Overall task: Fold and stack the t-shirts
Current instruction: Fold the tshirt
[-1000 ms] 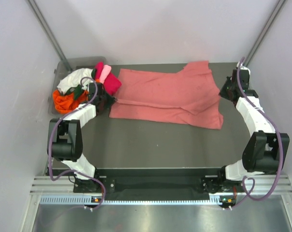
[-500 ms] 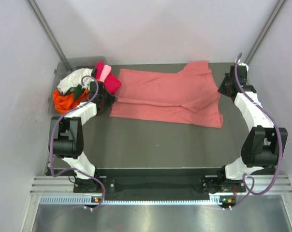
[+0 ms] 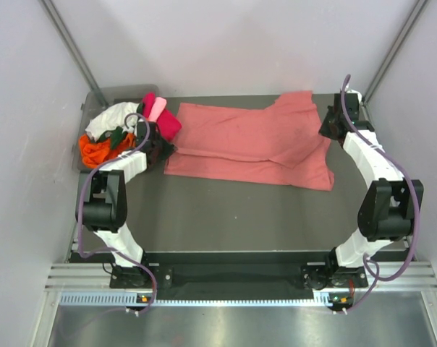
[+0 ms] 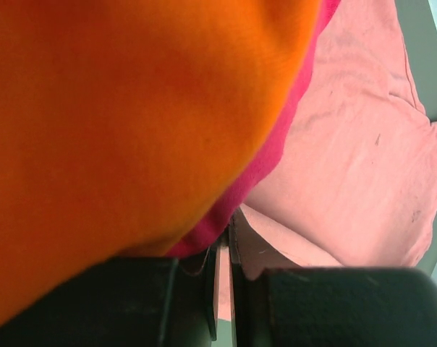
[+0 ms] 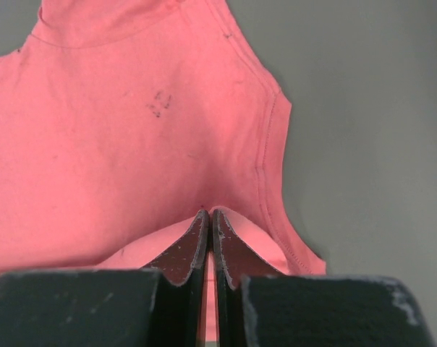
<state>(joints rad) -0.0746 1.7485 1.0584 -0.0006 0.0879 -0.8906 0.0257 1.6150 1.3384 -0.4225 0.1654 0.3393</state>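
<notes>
Salmon-pink t-shirt (image 3: 240,141), orange shirt (image 3: 94,152), magenta shirt (image 3: 169,128), dark grey table (image 3: 240,217)

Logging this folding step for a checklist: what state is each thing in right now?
Dusty salmon-pink cloth t-shirt: partly folded on the table, pinched at both ends.
Left gripper: shut on the t-shirt's edge.
Right gripper: shut on the t-shirt's cloth.
Heap of orange, magenta, white and dark green cloth t-shirts: crumpled, unfolded, at the far left corner.

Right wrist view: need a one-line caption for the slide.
Right jaws shut on a pinched fold of the salmon-pink t-shirt, which lies partly folded on the grey table.
</notes>
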